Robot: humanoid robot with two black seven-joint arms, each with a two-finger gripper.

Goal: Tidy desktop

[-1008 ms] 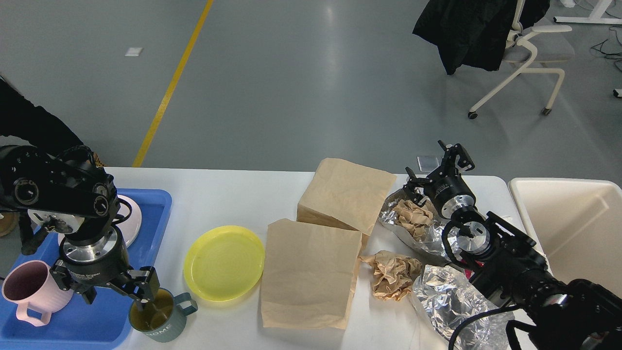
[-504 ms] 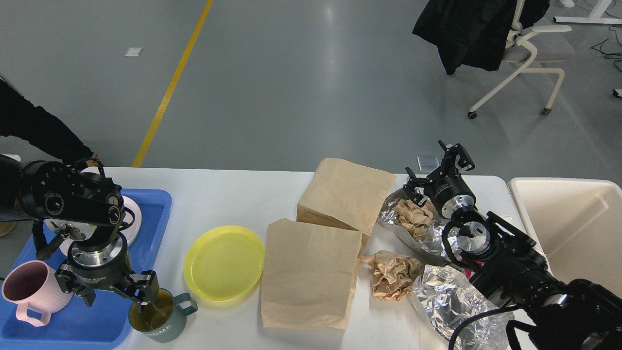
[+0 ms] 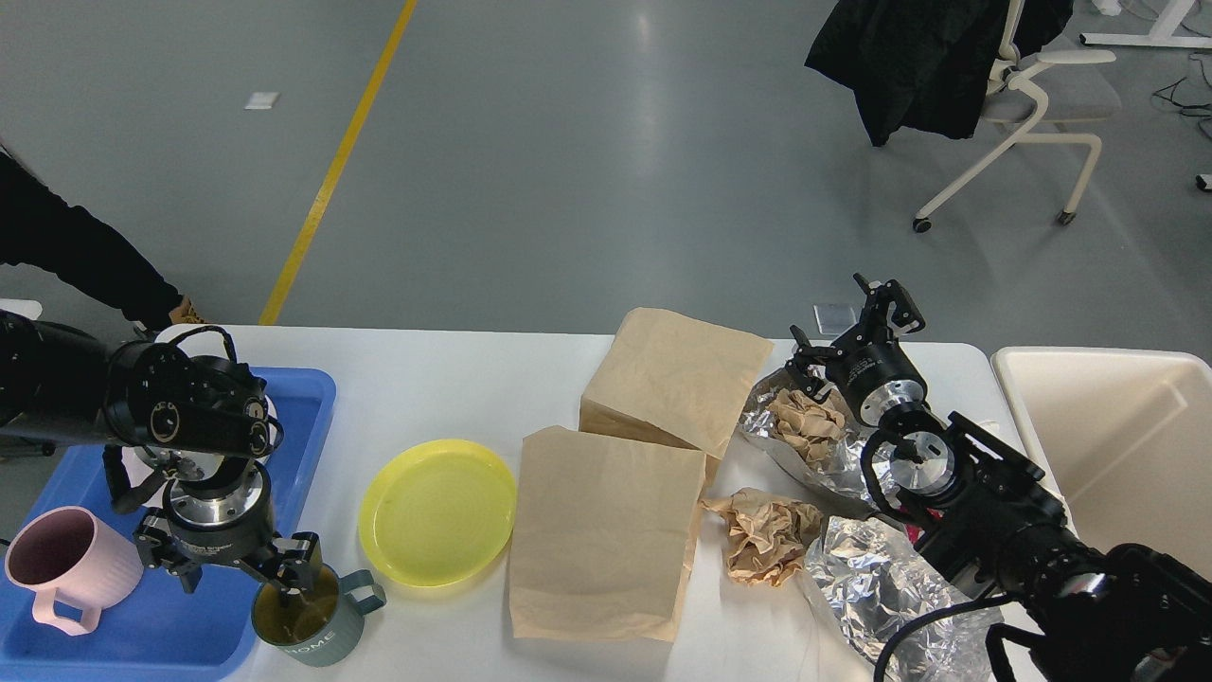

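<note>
Count on the desktop (image 3: 445,379): 2 brown paper bags, one flat near the front (image 3: 601,530) and one behind it (image 3: 674,377). 2 crumpled brown paper wads (image 3: 767,535) (image 3: 803,421). 2 foil sheets (image 3: 876,592) (image 3: 767,417). 1 yellow plate (image 3: 437,511). 2 mugs: teal (image 3: 312,620) and pink (image 3: 57,564). 1 blue tray (image 3: 303,398). 1 cream bin (image 3: 1117,445). 2 robot arms, so 2 grippers: left (image 3: 239,568) and right (image 3: 857,317). 1 office chair (image 3: 1027,104) in the background.

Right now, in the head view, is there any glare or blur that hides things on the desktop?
Head view: sharp overall, no motion blur. A pale ceiling-light reflection streaks the grey floor, not the desktop. The crumpled foil glints brightly, so its folds are hard to read. The left gripper is dark, its fingers hard to separate. Shadows are soft.
</note>
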